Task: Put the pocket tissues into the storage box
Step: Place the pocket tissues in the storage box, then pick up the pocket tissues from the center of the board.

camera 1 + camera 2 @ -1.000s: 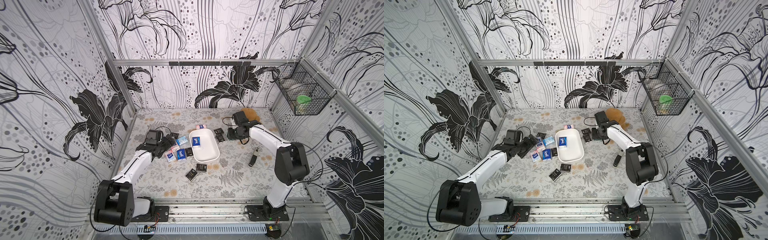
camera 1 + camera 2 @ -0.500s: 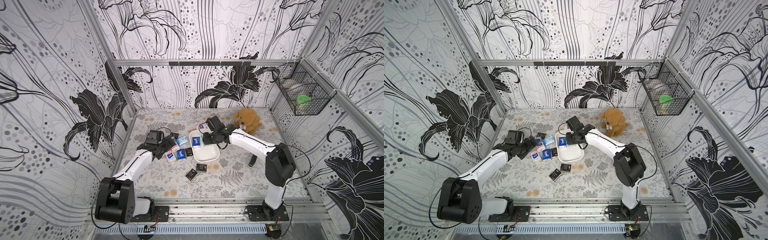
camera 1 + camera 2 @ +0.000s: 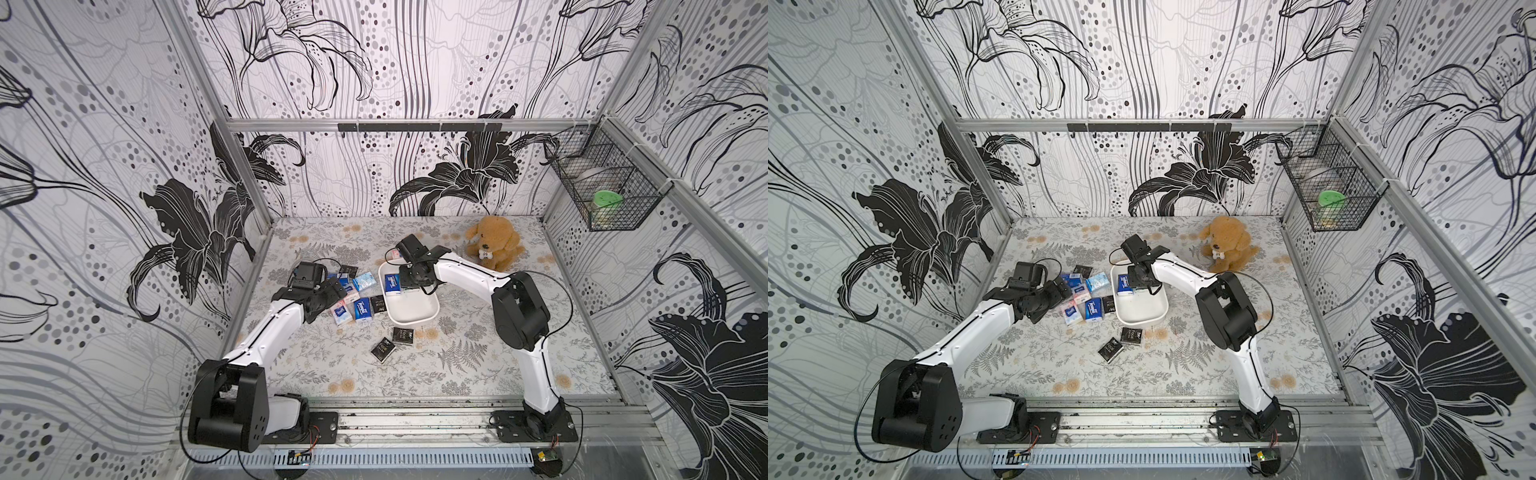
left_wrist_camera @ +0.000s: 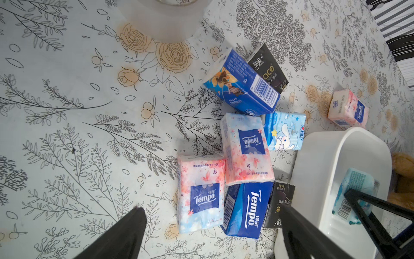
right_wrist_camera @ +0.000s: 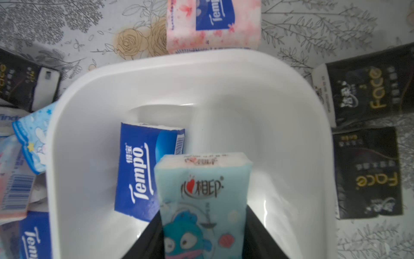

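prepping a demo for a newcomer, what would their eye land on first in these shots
Probably the right gripper over the white storage box, a light blue packet between its jaws beside a dark blue packet already inside. Next, the colourful packets scattered beside the box by the open left gripper, and the brown plush dog at the back.

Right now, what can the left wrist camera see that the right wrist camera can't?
Only the left wrist camera shows the open left tool and a bit of the brown teddy. Only the right wrist camera shows the dark blue packet lying in the box and two black packets beside it. Both show the white storage box and the light blue packet in the right tool.
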Tool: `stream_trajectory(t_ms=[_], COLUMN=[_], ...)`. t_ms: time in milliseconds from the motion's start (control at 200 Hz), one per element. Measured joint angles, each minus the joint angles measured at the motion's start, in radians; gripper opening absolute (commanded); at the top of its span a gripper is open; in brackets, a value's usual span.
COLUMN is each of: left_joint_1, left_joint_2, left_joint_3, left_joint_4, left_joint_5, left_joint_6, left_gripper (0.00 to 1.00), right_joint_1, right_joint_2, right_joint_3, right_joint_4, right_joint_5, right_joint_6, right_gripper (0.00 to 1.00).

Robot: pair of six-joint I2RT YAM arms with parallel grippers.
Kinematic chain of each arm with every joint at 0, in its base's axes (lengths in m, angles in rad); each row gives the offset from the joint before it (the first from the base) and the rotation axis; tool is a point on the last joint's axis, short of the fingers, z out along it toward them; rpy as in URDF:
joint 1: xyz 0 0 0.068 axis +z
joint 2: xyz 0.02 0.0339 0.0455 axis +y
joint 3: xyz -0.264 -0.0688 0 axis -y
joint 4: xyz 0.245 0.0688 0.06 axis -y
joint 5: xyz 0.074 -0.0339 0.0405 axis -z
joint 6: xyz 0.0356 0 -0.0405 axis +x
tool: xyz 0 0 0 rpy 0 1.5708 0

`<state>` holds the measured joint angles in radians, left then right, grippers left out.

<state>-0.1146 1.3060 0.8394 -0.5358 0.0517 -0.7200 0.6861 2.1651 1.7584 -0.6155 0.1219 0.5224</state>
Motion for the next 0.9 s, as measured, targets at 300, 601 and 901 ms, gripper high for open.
stream_trajectory(t_ms=[300, 601, 901], left_joint_1=[0.0, -0.045, -0.101], left_joint_2=[-0.002, 0.085, 0.249], left_joint_3=[0.042, 0.085, 0.196], left_joint_4=[-0.021, -0.034, -0.046], left_joint_5=[0.034, 0.074, 0.066], left_joint_6=[0.065, 0.09, 0.105], left_gripper=[0.98, 0.97, 0.85], right_joint_1=[0.0, 0.0, 0.0], right_joint_2=[0.067, -0.067, -0.341], right_joint_3=[0.08, -0.025, -0.262], right_joint_4=[-0.006, 0.051, 0.09], right_joint_5=[-0.01, -0.036, -0.018], right_joint_6=[0.012, 0.013, 0.027], right_gripper=[0.76, 0.77, 0.78])
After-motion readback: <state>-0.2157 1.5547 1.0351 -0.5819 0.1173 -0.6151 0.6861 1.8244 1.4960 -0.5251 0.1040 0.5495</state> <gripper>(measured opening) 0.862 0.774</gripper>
